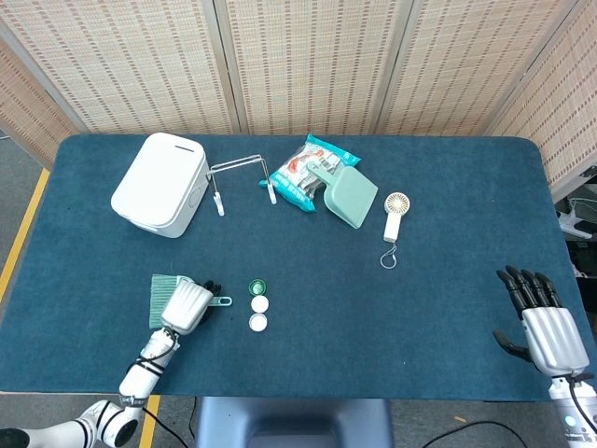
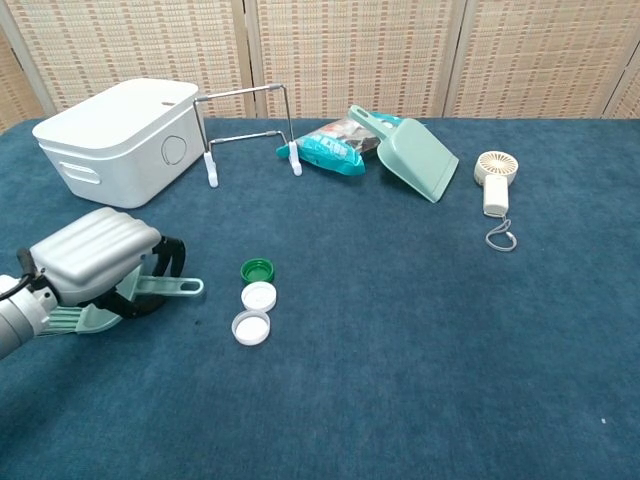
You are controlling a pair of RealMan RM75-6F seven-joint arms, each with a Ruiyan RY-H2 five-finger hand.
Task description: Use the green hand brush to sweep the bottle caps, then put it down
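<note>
In the head view, the left hand [image 1: 187, 305] grips the green brush [image 1: 168, 287] at the desk's [image 1: 420, 280] front left, bristles pointing left and the handle tip poking out toward three caps [image 1: 258, 304] just beside it: a green one, then two white ones in a short line toward the front edge. The right hand [image 1: 546, 322] rests at the front right with fingers spread, holding nothing. In the chest view, the left hand [image 2: 95, 260] is wrapped over the brush [image 2: 165, 288], whose handle end points at the caps [image 2: 257, 296] without touching them. A white bin [image 2: 120, 135] and dustpan [image 2: 420, 160] sit well behind.
</note>
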